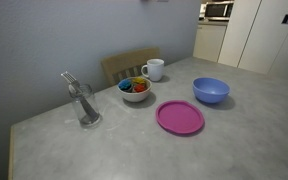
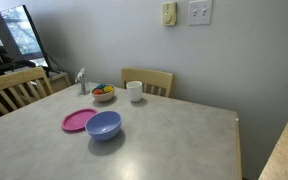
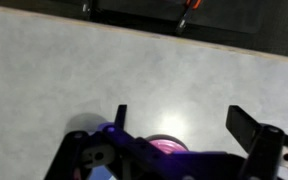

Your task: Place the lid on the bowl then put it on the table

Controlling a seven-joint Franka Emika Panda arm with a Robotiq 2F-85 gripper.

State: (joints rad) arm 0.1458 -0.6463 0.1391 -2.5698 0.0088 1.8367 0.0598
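**Spotter:** Which way is the lid from you?

**Me:** Low in my wrist view, a pink sliver centred between the jaws. My gripper is wide open and holds nothing. The lid lies flat on the table, just beside the bowl.

**Spotter:** Long axis?

**Me:** None, it's round. I judge I need its rim.

Lid lies just beside bowl on table

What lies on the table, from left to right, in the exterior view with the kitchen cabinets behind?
glass → white bowl → mug → pink lid → blue bowl
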